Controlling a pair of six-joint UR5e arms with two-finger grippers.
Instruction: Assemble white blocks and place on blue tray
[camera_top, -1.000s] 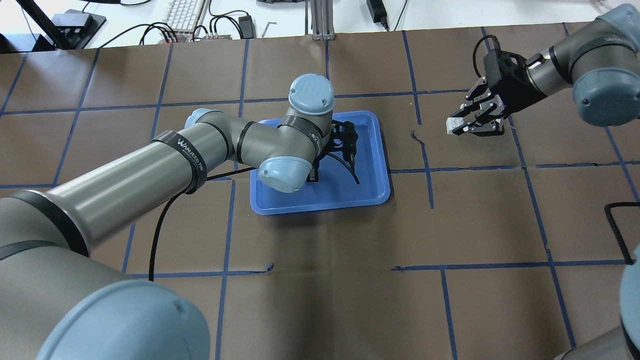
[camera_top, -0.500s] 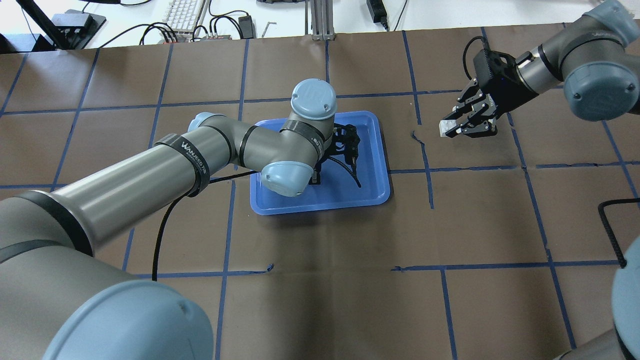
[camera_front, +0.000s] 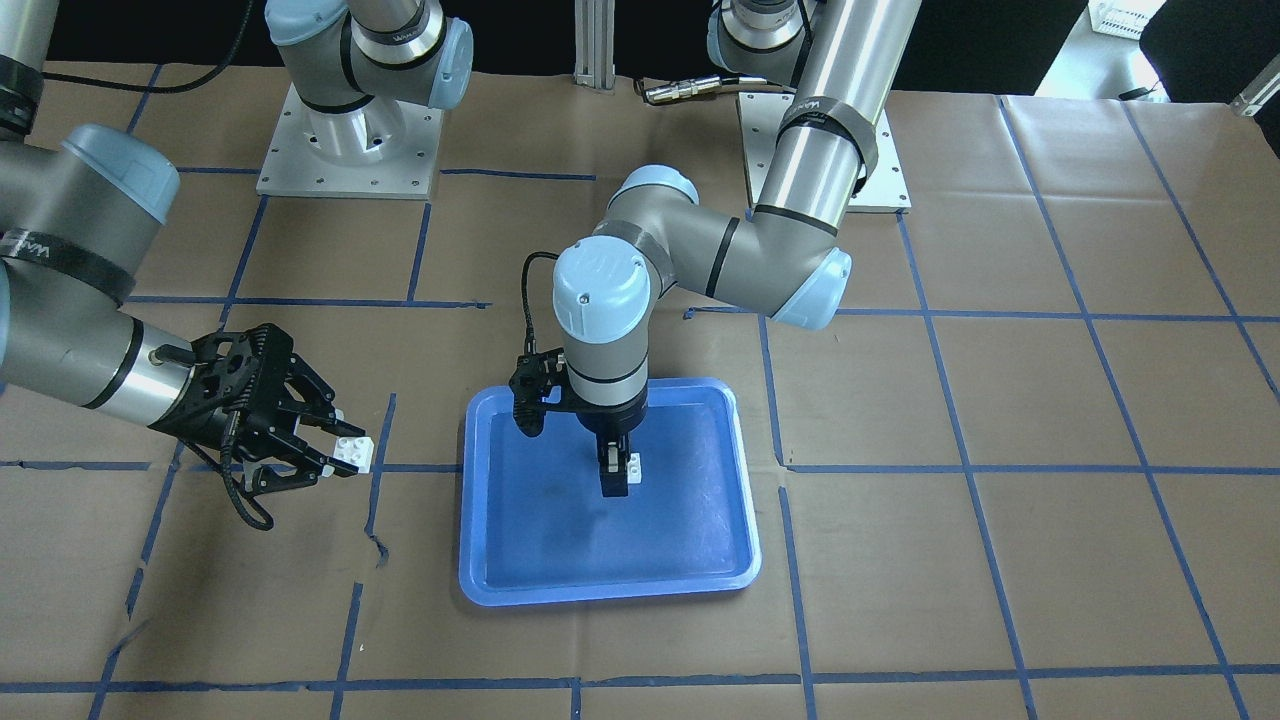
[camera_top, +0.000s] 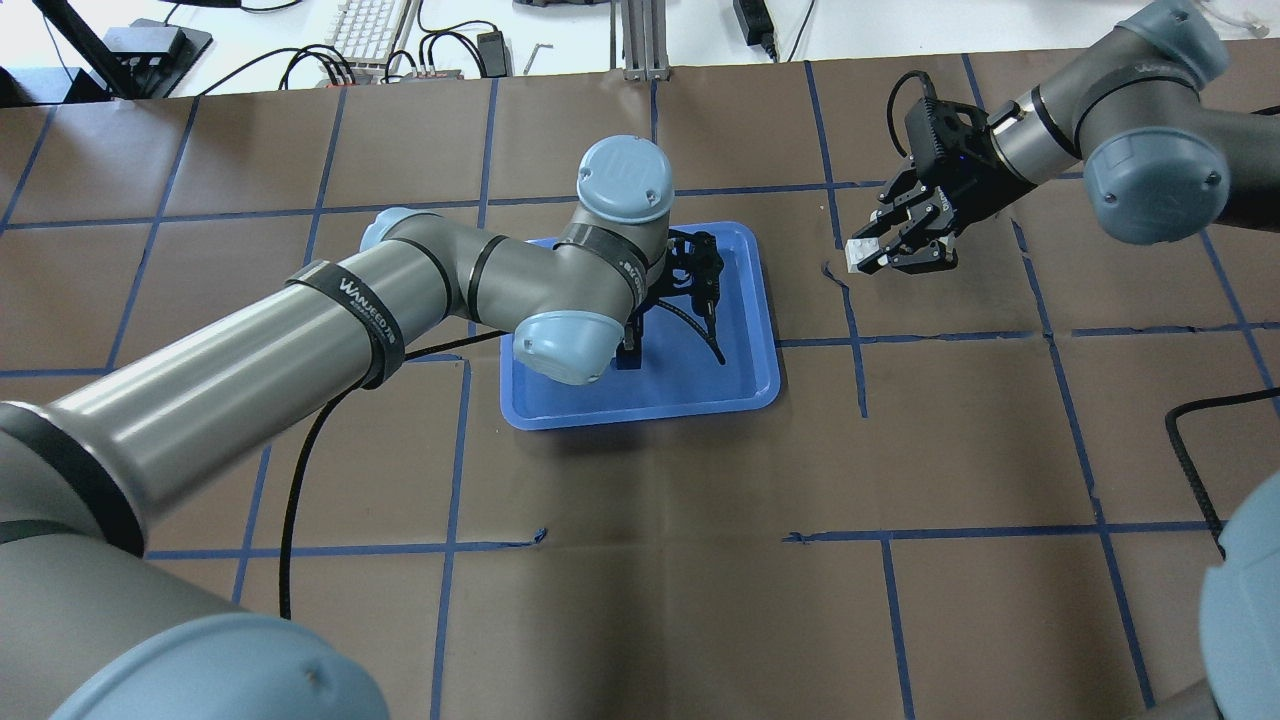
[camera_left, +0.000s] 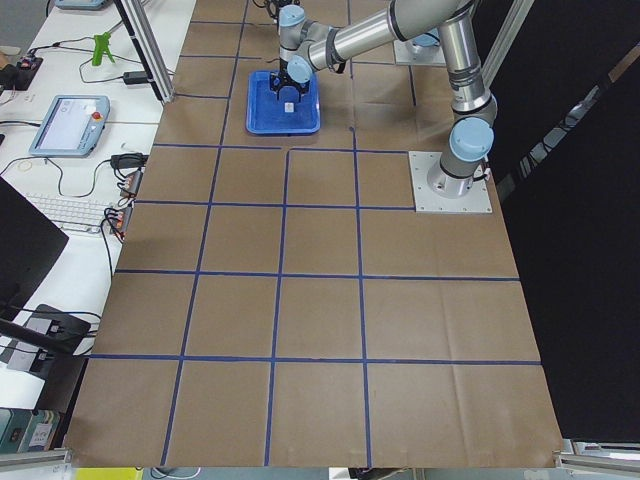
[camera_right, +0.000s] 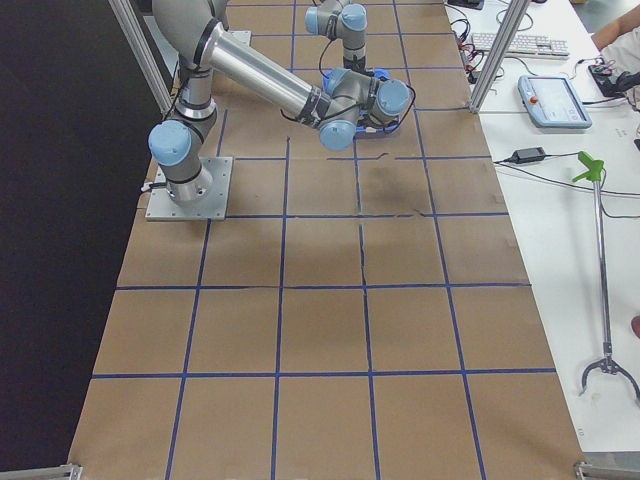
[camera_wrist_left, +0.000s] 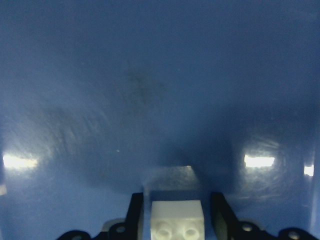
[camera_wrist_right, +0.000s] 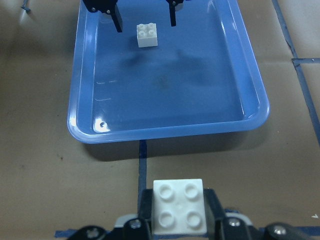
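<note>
The blue tray (camera_top: 690, 392) lies mid-table and also shows in the front view (camera_front: 560, 545). One white block (camera_wrist_right: 147, 36) sits on the tray floor, also seen in the front view (camera_front: 631, 465). My left gripper (camera_front: 614, 482) points down over it, open, its fingers (camera_wrist_right: 116, 19) standing either side of the block with gaps, as the left wrist view (camera_wrist_left: 177, 220) shows. My right gripper (camera_top: 882, 256) is shut on the second white block (camera_top: 857, 255), studs up (camera_wrist_right: 179, 206), held above the paper just to the right of the tray.
Brown paper with a blue tape grid (camera_top: 860, 370) covers the table. A black cable (camera_top: 300, 470) trails beside the left arm, another (camera_top: 1195, 430) lies at the right. A keyboard (camera_top: 365, 30) and wires lie beyond the far edge. The arm bases (camera_front: 345, 140) stand on the robot's side.
My right gripper has carried its white block leftward, closer to the tray's right rim. The left arm has stayed over the tray with only a slight shift.
</note>
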